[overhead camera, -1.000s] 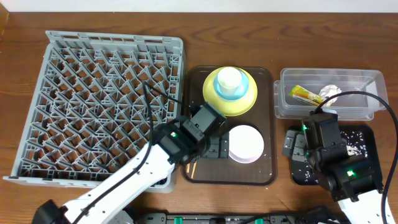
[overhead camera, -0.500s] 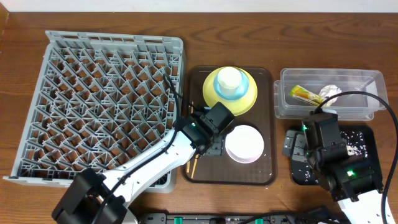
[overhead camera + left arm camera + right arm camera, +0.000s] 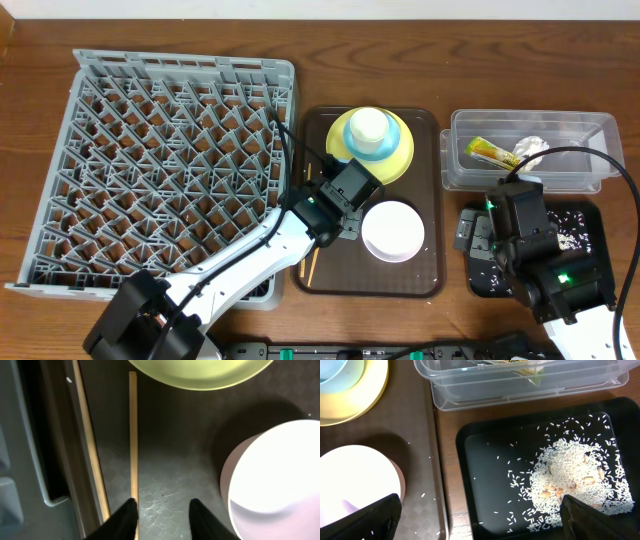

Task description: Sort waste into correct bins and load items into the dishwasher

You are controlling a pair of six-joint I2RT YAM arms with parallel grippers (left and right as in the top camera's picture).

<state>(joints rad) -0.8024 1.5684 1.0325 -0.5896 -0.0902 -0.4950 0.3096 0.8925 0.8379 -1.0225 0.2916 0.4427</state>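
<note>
Chopstick (image 3: 133, 435) by L gripper (image 3: 161, 516) finger

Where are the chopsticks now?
In the left wrist view, the chopsticks lie along the brown tray's left side, left of the white bowl, just ahead of the open left gripper.

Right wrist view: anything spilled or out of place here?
Yes: a few stray rice grains lie on the brown serving tray, outside the black tray that holds the rest.
</note>
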